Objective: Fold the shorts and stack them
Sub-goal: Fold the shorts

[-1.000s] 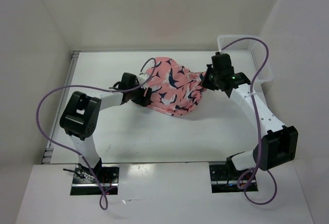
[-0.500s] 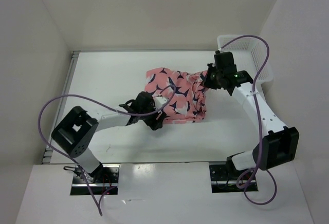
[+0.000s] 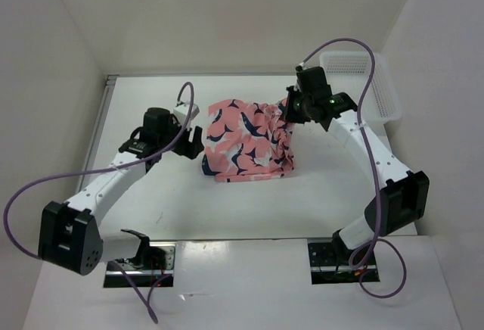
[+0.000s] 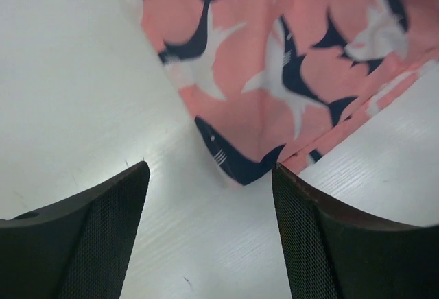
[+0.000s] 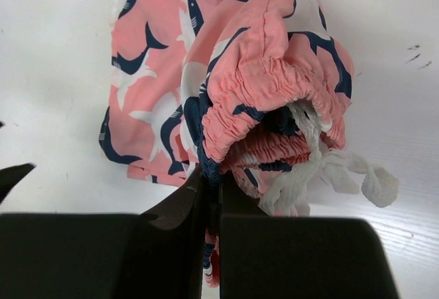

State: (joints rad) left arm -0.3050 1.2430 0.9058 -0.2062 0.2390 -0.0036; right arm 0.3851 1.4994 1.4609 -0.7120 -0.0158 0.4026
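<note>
The soft salmon-pink fabric shorts (image 3: pixel 243 142) printed with navy-and-white sharks lie folded near the middle of the white table (image 3: pixel 151 103), with their gathered waistband end bunched up at the right. The right gripper (image 3: pixel 286 110) pinches that elastic waistband edge between closed fingers (image 5: pixel 171 237), and a white drawstring (image 5: pixel 329 172) dangles beside them. The left gripper (image 3: pixel 193 141) hovers just off the shorts' left corner, fingers (image 4: pixel 96 237) spread wide and holding nothing.

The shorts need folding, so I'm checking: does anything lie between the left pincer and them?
Nothing visible does. Only bare table separates the open left pincer from the shorts' near corner. The right pincer is shut on their waistband at the opposite side.
</note>
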